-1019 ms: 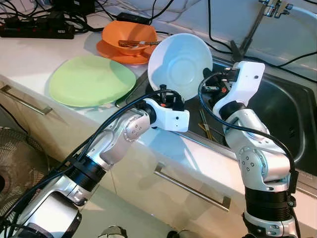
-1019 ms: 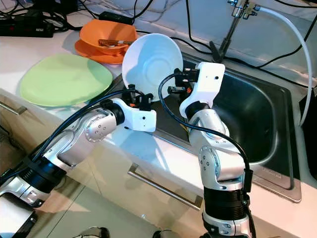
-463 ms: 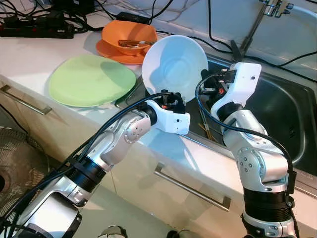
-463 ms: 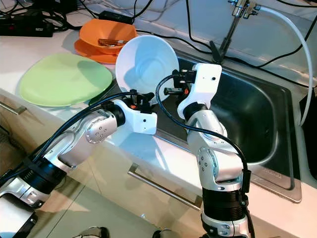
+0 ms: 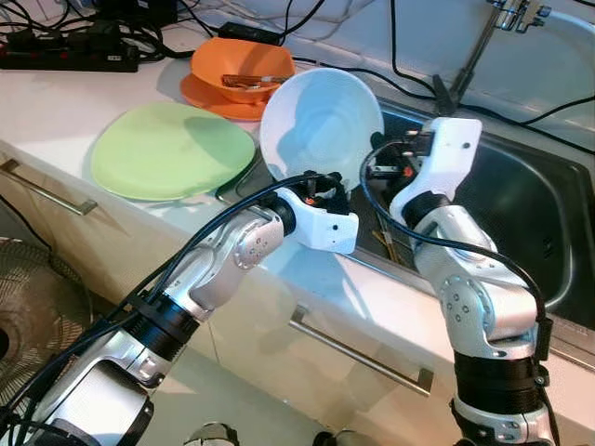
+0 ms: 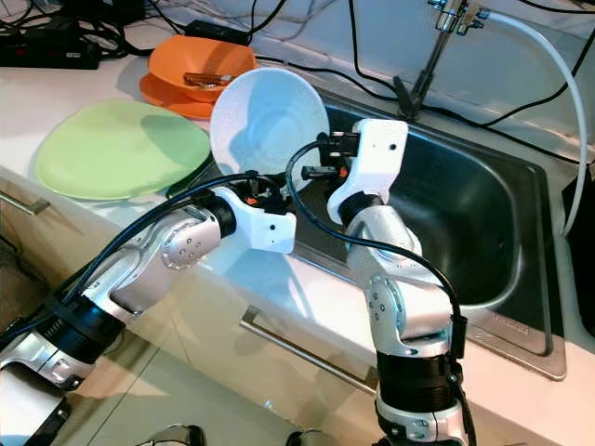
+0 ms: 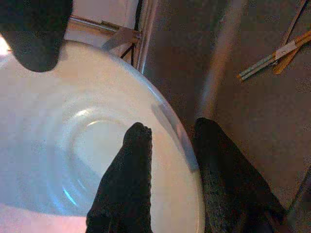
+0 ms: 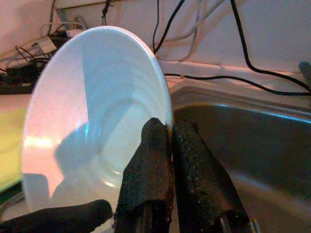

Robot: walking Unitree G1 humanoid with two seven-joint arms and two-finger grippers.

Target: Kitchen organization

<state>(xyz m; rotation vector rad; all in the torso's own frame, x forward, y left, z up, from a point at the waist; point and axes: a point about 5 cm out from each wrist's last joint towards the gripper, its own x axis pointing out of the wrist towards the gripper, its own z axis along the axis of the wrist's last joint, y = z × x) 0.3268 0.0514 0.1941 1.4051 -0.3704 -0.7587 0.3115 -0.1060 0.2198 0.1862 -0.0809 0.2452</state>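
since a second ago the white bowl [image 5: 319,121] has tipped further left, toward the counter | left gripper [image 7: 170,145] is open around its rim, right gripper [image 8: 167,145] pinches it, held over the sink [image 6: 483,223] edge | chopsticks [image 7: 282,51] in sink | green plate [image 5: 172,149] | orange bowl [image 5: 244,70] holds utensils | no readable writing

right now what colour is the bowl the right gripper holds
White bowl, clearest in the right eye view.
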